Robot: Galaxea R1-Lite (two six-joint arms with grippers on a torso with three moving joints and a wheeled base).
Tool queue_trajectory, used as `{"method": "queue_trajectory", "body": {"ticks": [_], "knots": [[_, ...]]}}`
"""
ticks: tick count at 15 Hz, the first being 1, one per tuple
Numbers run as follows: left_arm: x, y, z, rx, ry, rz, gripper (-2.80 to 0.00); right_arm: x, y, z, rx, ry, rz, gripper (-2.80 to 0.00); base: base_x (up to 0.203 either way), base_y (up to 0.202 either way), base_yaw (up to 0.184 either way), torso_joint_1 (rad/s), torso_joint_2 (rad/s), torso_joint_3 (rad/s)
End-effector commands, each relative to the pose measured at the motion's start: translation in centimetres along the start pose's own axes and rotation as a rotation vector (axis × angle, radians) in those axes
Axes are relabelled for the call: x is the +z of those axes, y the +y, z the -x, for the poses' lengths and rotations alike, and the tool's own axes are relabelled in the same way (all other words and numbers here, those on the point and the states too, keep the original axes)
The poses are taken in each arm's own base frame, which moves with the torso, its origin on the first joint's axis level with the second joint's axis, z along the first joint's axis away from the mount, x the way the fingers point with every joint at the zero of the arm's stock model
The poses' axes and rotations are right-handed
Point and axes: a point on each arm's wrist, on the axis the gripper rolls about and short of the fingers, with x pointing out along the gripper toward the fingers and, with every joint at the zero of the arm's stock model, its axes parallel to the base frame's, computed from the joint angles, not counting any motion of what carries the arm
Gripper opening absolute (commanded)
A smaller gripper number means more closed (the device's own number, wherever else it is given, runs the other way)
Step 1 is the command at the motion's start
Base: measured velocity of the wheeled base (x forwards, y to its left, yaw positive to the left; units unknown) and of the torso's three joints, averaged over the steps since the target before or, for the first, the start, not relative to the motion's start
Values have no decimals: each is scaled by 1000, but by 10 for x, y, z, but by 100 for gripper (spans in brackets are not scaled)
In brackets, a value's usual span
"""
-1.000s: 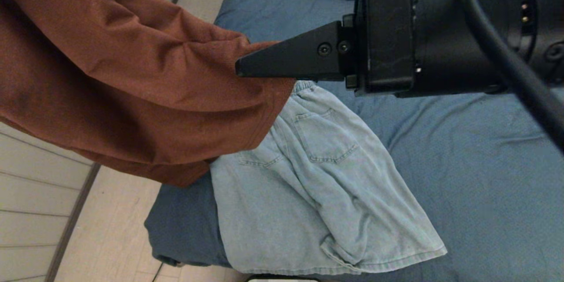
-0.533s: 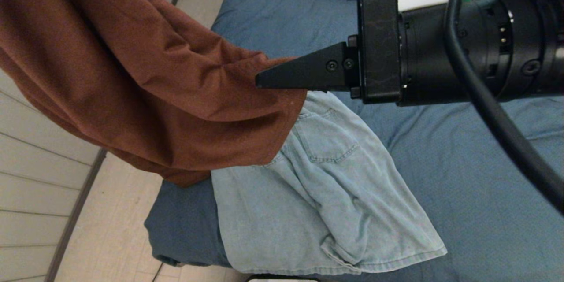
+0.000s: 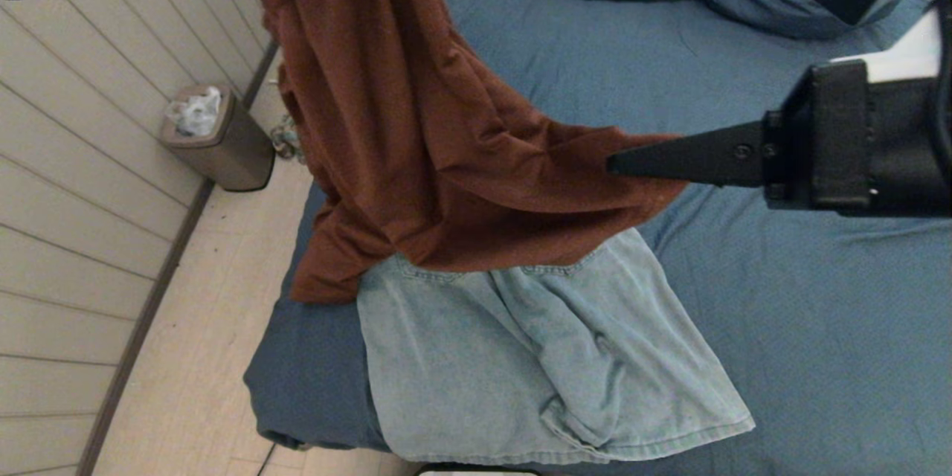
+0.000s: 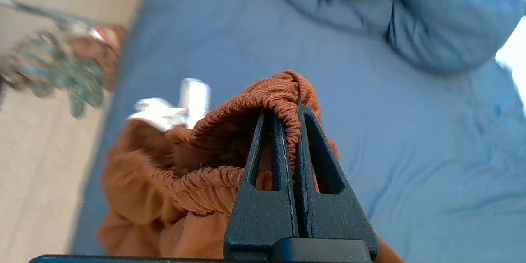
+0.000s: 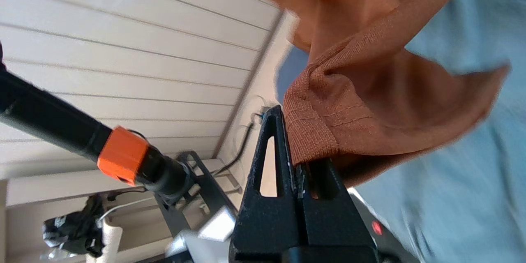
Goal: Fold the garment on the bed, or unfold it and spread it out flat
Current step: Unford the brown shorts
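- Head view: I see the rust-brown garment [image 3: 416, 126] strung up over the bed [image 3: 781, 327], running from the upper left of the frame down to mid-right, its lower fold draped over the pale denim shorts [image 3: 535, 364] at bottom centre.
- My worry: if I lower it here, it lands on the shorts and bunches instead of lying flat (the shorts might drag along too).
- Either pinch is thin, so a tug between the arms could pull an edge free.
- The right gripper [image 5: 296, 158] is pressed together on a stitched hem.
- The left gripper [image 4: 287, 109] is clamped on the gathered waistband.
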Motion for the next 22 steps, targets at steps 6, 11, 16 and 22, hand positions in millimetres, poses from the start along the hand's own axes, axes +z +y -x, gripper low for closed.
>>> {"method": "queue_trajectory", "body": {"ticks": [6, 11, 16, 22], "knots": [[-98, -85, -63, -88, 176, -89, -280, -64, 7, 116, -113, -164, -40, -280, 0, 0, 0, 0, 0, 0], [-167, -120, -76, -129, 292, -177, -280, -126, -2, 137, -190, -152, -104, -280, 0, 0, 0, 0, 0, 0], [-211, -133, -84, -138, 358, -233, -280, -176, -7, 154, -221, -172, -126, -280, 0, 0, 0, 0, 0, 0], [-215, -128, -98, -117, 313, -245, -280, -241, -19, 172, -438, -138, -165, -280, 0, 0, 0, 0, 0, 0]]}}
